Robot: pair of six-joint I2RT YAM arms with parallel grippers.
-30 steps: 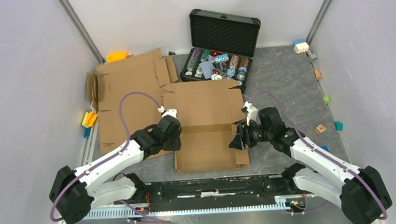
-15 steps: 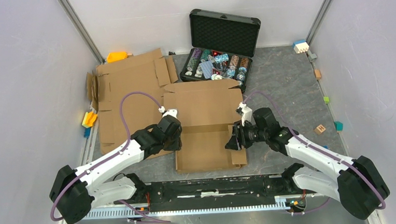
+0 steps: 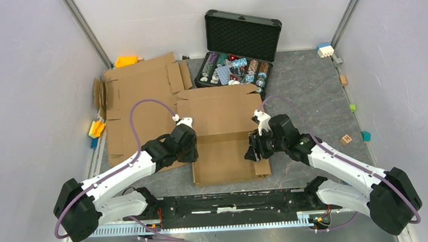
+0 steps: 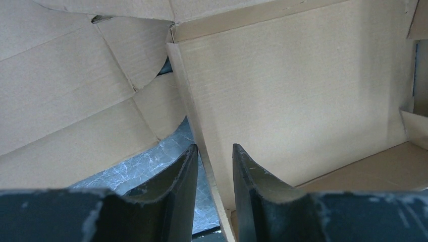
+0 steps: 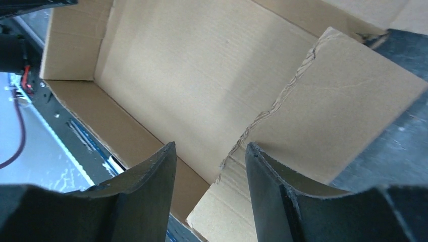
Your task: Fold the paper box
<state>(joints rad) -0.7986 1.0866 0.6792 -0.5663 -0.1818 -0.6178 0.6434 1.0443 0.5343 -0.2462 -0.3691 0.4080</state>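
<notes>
Barely begun — 2 side flaps of the paper box (image 3: 223, 117) are straddled, unclamped, by the half-open left gripper (image 4: 214, 148) and right gripper (image 5: 209, 146).

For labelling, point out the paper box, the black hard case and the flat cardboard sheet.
paper box (image 3: 221, 118), top external view, far panel.
black hard case (image 3: 244, 38), top external view, foam-lined lid.
flat cardboard sheet (image 3: 143, 97), top external view, middle panel.

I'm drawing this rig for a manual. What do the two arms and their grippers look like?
Left arm and right arm: white link shells, black joints, bulky black shoulder housings. A purple cable loops along each. Left gripper and right gripper carry dark tapered fingers with scuffed edges.
</notes>
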